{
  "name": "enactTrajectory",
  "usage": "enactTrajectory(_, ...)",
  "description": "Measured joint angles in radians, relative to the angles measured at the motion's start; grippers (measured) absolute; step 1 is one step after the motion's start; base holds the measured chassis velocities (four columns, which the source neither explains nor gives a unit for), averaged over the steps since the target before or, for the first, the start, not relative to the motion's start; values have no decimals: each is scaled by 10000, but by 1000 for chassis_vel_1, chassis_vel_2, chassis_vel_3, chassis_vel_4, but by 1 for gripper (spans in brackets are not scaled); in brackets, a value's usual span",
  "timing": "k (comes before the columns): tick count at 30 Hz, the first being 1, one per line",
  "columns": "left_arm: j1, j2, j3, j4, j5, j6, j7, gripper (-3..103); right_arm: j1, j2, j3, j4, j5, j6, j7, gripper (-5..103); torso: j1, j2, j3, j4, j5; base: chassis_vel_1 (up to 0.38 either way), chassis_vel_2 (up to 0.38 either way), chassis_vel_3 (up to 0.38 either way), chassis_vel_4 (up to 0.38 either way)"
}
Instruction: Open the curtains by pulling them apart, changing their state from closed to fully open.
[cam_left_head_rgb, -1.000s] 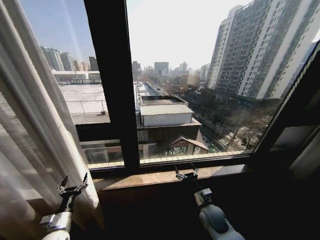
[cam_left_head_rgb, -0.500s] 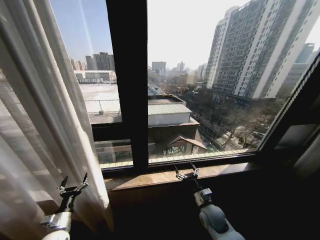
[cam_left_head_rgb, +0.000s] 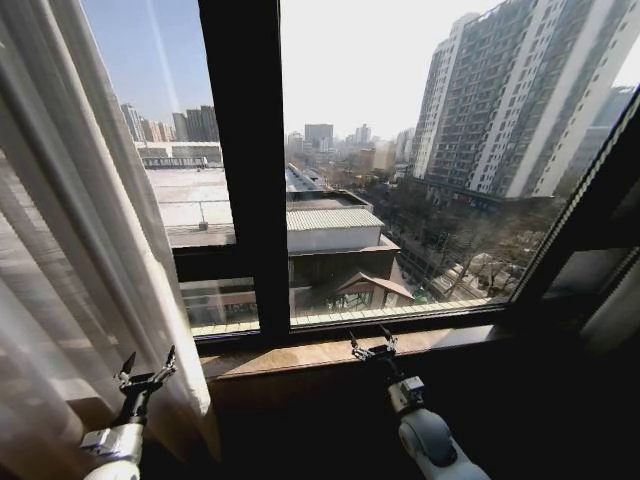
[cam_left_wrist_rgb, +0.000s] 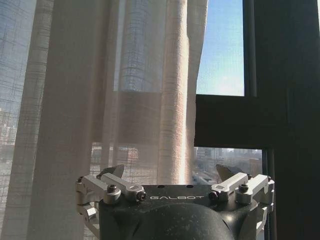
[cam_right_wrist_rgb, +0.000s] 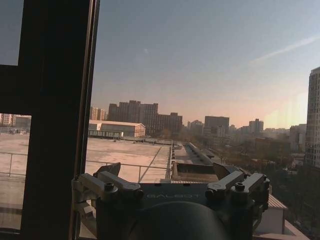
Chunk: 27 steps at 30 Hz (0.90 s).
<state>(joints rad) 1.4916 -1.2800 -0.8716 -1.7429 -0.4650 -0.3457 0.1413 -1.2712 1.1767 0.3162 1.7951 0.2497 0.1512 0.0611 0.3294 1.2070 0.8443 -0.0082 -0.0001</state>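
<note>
You've got the curtains (cam_left_head_rgb: 70, 250) bunched at 9 o'clock, window frame (cam_left_head_rgb: 245, 170) bare at 12, L gripper (cam_left_head_rgb: 146, 374) released w/ nothing in it just in front of the fabric, R gripper (cam_left_head_rgb: 372, 346) also released over the sill (cam_left_head_rgb: 330, 352) at 6.

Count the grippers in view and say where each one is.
2. The left gripper is low by the sheer curtain, jaws open; the right gripper is at the window sill, jaws open.

The curtains (cam_left_head_rgb: 70, 250) hang bunched at the window's left, before the glass. The left claw (cam_left_head_rgb: 147, 372) sits before their lower edge; the right claw (cam_left_head_rgb: 372, 345) reaches over the windowsill (cam_left_head_rgb: 300, 352), right of the window mullion (cam_left_head_rgb: 245, 160).
</note>
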Motion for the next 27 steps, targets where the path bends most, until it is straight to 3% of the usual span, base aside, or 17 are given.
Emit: enactTrajectory(27, 0, 0, -2, 0, 0, -1, -1, 100, 0, 0, -2, 0, 0, 0, 0, 100, 0, 0, 0, 1, -1, 0, 0, 0, 0)
